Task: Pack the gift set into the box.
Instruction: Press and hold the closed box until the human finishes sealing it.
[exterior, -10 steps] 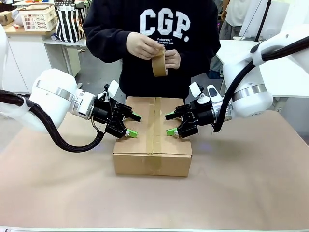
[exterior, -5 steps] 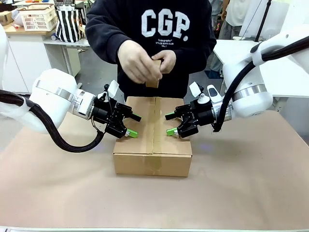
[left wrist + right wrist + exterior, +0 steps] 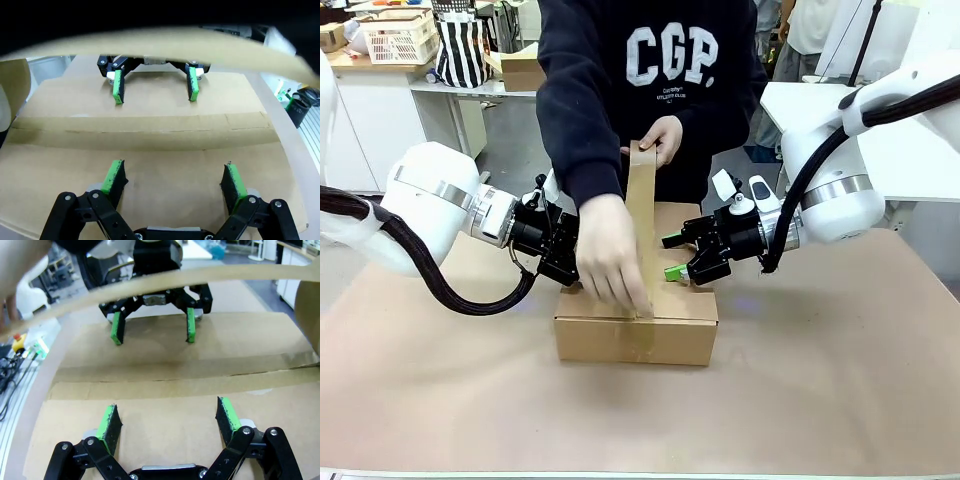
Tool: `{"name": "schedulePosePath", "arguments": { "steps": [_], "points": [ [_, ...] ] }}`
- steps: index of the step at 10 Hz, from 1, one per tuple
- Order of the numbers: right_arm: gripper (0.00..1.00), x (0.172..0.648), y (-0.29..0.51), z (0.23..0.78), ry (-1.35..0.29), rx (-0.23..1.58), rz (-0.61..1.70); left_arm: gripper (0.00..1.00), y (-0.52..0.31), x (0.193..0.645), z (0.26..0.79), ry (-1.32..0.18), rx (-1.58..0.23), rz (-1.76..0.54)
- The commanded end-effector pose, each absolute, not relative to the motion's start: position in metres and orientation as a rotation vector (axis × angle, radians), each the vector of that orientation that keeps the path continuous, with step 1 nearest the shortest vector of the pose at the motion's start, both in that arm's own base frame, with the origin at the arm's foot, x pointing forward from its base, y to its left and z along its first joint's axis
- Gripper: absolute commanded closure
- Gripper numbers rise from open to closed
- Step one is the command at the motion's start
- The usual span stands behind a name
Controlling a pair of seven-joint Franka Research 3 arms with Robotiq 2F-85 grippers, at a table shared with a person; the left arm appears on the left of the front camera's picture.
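Brown table (image 3: pixel 840 380), closed box (image 3: pixel 680 335), person's hand (image 3: pixel 610 262) taping

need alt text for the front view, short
A person stretches brown tape along the closed box's centre seam, one hand pressing it down. Open left gripper and right gripper rest on the flaps either side.

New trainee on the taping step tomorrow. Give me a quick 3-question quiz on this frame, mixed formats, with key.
1. True or false: the box has its top flaps closed.
2. What is stretched over the seam? A) tape strip B) string C) cable
3. Fill in: the left claw and right claw are both ____, holding nothing.

Key: 1 true; 2 A; 3 open
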State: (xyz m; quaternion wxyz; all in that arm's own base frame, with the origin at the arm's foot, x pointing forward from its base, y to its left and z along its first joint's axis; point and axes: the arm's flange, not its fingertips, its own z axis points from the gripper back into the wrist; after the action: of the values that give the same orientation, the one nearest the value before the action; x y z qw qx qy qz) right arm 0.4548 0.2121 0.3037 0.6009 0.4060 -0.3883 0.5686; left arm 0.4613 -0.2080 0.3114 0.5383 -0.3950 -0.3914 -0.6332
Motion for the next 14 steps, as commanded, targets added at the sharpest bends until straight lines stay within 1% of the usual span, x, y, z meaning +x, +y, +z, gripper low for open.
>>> {"name": "schedulePosePath", "arguments": {
  "steps": [1, 14],
  "points": [
    [0.0, 0.4541, 0.2121, 0.3019, -0.896, 0.937, 1.318, 0.0, -0.2082, 0.4606, 0.3103, -0.93, -0.94, -1.501],
    [0.0, 0.4541, 0.2121, 0.3019, -0.896, 0.937, 1.318, 0.0, -0.2082, 0.4606, 0.3103, -0.93, -0.94, -1.501]
  ]
}}
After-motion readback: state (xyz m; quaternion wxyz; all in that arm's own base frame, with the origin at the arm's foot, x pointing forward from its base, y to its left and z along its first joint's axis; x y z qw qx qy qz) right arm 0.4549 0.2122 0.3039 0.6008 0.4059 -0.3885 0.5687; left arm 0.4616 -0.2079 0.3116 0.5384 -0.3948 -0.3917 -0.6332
